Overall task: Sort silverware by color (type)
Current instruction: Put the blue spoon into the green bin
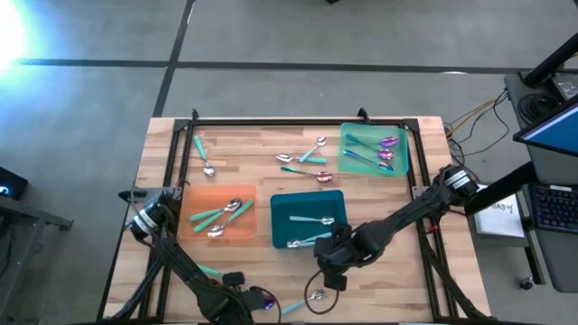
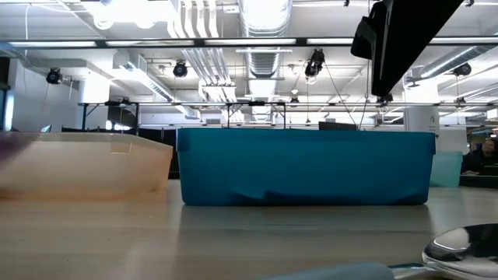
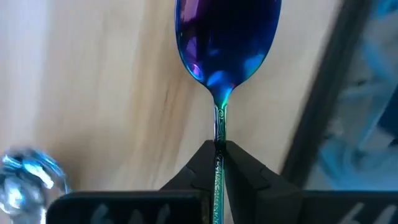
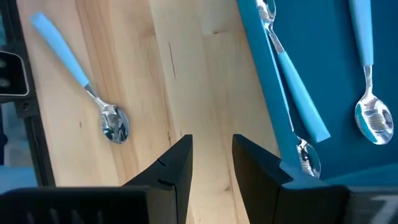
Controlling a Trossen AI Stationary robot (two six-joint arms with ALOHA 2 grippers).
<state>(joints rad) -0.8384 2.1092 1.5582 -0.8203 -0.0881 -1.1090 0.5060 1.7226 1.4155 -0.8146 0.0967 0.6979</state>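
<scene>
An iridescent purple-blue spoon (image 3: pixel 227 37) lies over the wood near the table's front edge, with my left gripper (image 3: pixel 219 149) shut on its handle; the high view shows that gripper (image 1: pixel 262 301) at the near edge. My right gripper (image 4: pixel 211 146) hovers open over bare wood just in front of the teal tray (image 1: pixel 309 219), with nothing between its fingers. A teal-handled spoon (image 4: pixel 93 93) lies on the table beside it. The teal tray holds teal-handled spoons (image 4: pixel 292 81). The orange tray (image 1: pixel 219 217) holds green-handled spoons, and the green tray (image 1: pixel 373 149) holds iridescent pieces. My left gripper pinches the spoon's thin handle (image 3: pixel 219 134) between its two fingers, a short way behind the bowl. The fingers come from above, pointing down. The bowl sticks out beyond them over the wood; whether it is lifted clear I cannot tell.
Loose silverware (image 1: pixel 302 161) lies at the table's middle far side, and one green-handled spoon (image 1: pixel 206 155) at the far left. A silver spoon bowl (image 3: pixel 28 174) sits close to the left gripper. A black frame runs round the table's edges.
</scene>
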